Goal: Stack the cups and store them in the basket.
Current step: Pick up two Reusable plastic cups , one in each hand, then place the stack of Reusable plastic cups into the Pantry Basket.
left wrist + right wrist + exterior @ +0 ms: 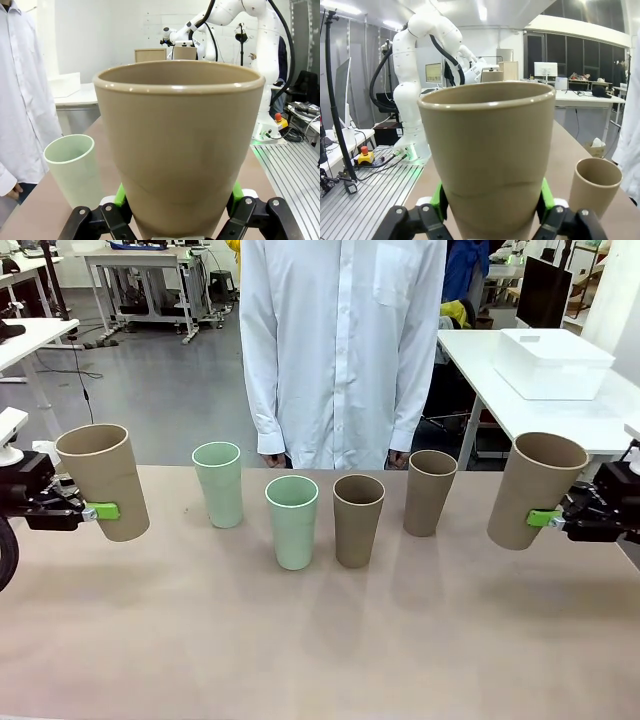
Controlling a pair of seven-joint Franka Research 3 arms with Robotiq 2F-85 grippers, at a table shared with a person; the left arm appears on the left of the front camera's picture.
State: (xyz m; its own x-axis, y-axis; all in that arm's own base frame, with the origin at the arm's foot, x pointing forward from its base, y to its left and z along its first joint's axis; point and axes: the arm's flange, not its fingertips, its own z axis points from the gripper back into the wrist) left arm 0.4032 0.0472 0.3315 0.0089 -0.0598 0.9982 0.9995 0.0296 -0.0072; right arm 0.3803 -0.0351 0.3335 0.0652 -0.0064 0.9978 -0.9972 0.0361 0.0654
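Two tan cups (100,465) (540,475), apparently off table (320,640), clamped in left end effector (103,510), right end effector (541,517).

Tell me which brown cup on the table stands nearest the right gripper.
The tan cup at the row's right end; the other tan cup stands mid-row.

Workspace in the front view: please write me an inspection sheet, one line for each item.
Surface: tan table, no spills seen.
Job's things: two mint cups and two tan cups stand upright, apart, unstacked; white basket sits on a side table.
Clutter: nothing seen.
Grippers: left gripper shut on the left tan cup; right gripper shut on the right tan cup; both cups tilted.
Cables: black cable on the far floor.
Surroundings: person in a white shirt at the far edge.
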